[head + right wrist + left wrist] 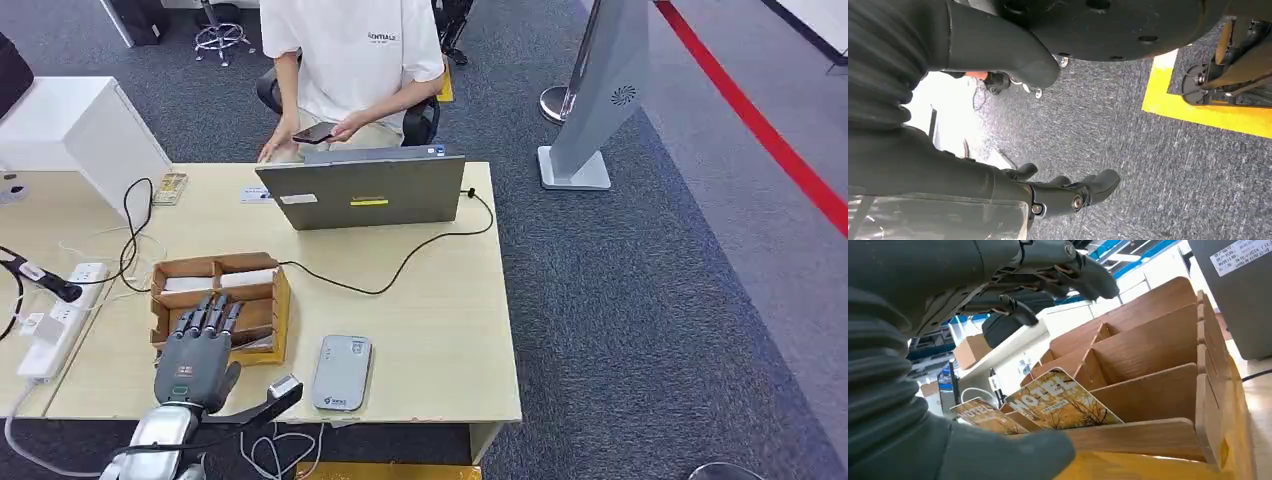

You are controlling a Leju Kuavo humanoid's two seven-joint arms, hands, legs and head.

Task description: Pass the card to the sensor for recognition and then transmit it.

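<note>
A wooden card box [278,315] with several compartments stands on the table's left front. My left hand [198,352] hovers over its near side, fingers spread and holding nothing. In the left wrist view two yellow hotel cards [1060,402] lean in the nearest slot of the box [1153,395], below my extended fingers [1048,277]. The grey card sensor [341,372] lies flat near the front edge, to the right of the box. My right hand [1068,192] hangs beside my body over grey carpet, fingers extended with nothing in them.
A closed-back grey laptop [365,188] stands at the table's far side with a black cable [400,265] trailing across the middle. A person in a white shirt [350,60] sits behind it holding a phone. A power strip [60,320] lies at left.
</note>
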